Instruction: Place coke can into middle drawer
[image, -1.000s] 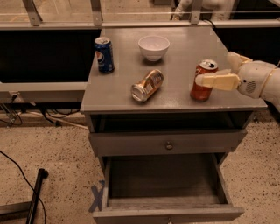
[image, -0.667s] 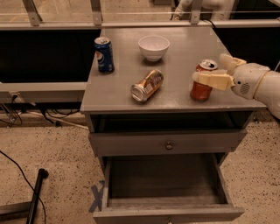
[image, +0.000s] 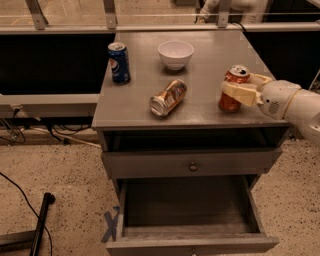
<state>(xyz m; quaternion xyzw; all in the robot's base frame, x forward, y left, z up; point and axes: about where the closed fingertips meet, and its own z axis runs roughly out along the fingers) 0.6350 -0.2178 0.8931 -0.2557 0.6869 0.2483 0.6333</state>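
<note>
The coke can (image: 228, 103) stands upright on the right side of the grey cabinet top (image: 210, 55). My gripper (image: 237, 86) reaches in from the right, and its cream-coloured front part lies across the can's middle. The can rests on the cabinet top. The middle drawer (image: 185, 212) is pulled out at the bottom of the cabinet and has nothing in it.
A blue Pepsi can (image: 119, 62) stands at the back left. A gold-brown can (image: 168, 97) lies on its side in the middle. A white bowl (image: 175, 54) is at the back. A shut drawer front with a round knob (image: 192, 165) sits above the open drawer. A black pole (image: 40, 222) lies on the floor at left.
My arm has moved a little to the left, closer around the coke can. The can has shifted slightly back on the cabinet top.
</note>
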